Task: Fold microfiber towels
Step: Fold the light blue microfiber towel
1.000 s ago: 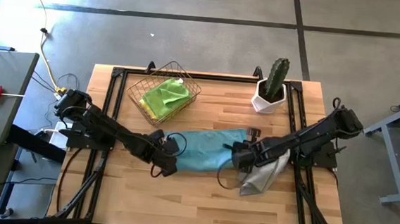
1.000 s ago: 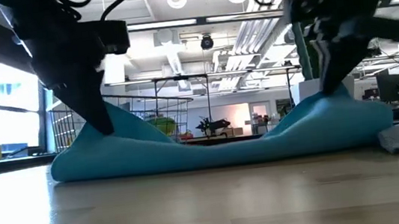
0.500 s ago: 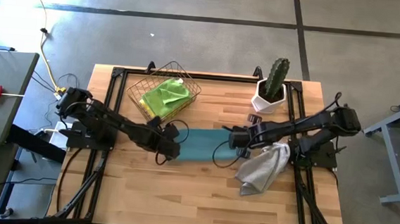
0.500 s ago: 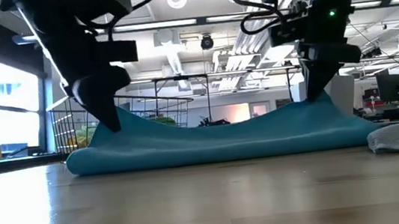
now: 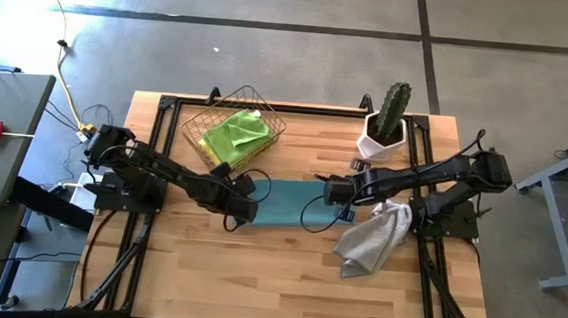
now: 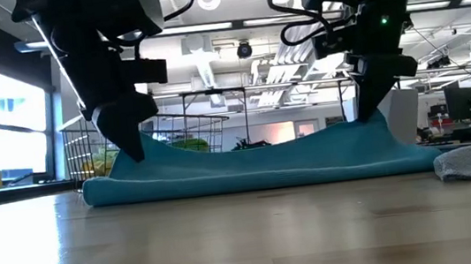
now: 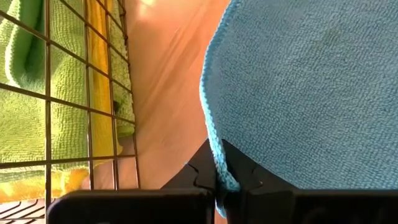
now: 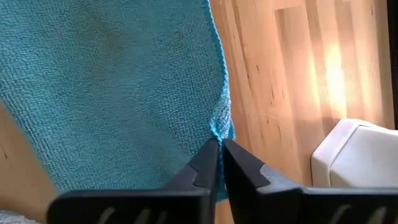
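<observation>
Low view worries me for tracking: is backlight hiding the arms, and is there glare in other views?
Low view: bright windows and ceiling lights leave both arms near-silhouettes, though the blue towel reads clearly. Right wrist view: a sun patch washes out the table beside the white pot. High view: glare on the floor at top left, but the table is fairly evenly lit.

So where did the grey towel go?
In the high view the grey towel lies crumpled on the table's right side, just beside the blue towel and under the right arm. The cactus pot stands further back.

Two dark jointed arms, looping black cables, black two-finger hands
</observation>
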### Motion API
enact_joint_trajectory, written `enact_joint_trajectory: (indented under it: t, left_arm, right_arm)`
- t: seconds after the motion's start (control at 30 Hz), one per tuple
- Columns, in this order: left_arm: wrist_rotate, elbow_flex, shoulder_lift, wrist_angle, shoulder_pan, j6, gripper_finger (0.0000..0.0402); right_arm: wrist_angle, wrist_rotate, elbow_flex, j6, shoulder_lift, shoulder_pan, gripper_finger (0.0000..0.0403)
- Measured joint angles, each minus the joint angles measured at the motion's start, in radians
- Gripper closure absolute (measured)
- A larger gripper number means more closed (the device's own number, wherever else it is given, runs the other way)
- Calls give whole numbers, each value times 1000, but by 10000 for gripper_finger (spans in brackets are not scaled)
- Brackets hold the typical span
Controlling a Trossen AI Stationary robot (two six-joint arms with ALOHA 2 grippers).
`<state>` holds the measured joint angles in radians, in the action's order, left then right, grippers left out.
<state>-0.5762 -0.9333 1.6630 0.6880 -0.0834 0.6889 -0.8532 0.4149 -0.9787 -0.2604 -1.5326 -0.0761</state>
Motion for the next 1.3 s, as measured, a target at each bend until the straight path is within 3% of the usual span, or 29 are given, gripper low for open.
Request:
enact_joint_trajectory:
  t: [0.13, 0.33, 0.57, 0.73, 0.87, 1.1, 1.3]
  left_arm:
    - [0, 0, 0, 3, 0, 27, 382]
    - [11, 0, 3, 29, 0, 36, 319]
    - [84, -65, -7, 140, -3, 43, 266]
    - [157, -81, -8, 105, -66, -122, 270]
    - [144, -55, -8, 89, -113, -273, 281]
    - [136, 47, -8, -95, -91, -291, 305]
    - [162, 137, -8, -230, -78, -232, 327]
  right_arm:
    - [0, 1, 0, -1, 0, 0, 340]
    - [-57, -8, -18, -48, 2, 0, 254]
    - [-170, -32, -76, -177, 31, -29, 233]
    - [-103, -93, 28, -297, 90, -63, 244]
    - [-43, -104, 134, -408, 185, -78, 247]
    - [220, -125, 364, -580, 406, -59, 247]
    - [372, -146, 505, -708, 483, -53, 230]
